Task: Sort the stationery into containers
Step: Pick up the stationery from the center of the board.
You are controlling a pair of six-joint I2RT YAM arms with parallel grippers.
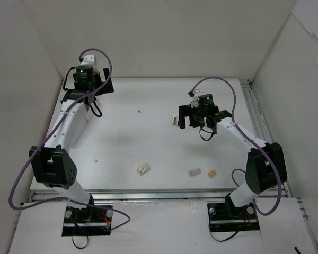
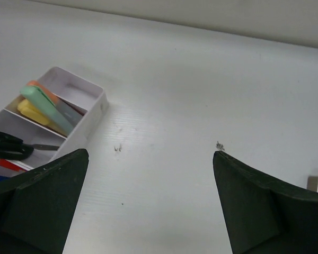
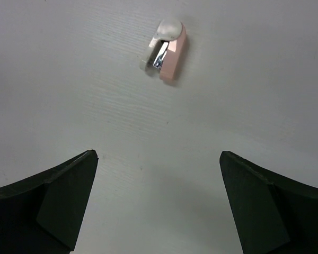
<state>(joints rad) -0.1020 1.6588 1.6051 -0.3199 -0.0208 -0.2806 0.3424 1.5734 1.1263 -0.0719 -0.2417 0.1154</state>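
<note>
Near the table's front edge lie a pale block, a whitish block and a tan block. Farther in, the right gripper stands wide apart and empty, a small pink item at its twelve o'clock. Farthest, the left gripper gapes empty; the white organiser, holding highlighters and scissors, sits at its ten o'clock.

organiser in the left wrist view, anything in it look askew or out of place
Only mildly: the green highlighter lies slanted on top of the orange highlighter and yellow highlighter in the middle compartment of the white organiser, piled rather than side by side. The scissors sit in the next compartment. Nothing looks spilled or damaged.
</note>
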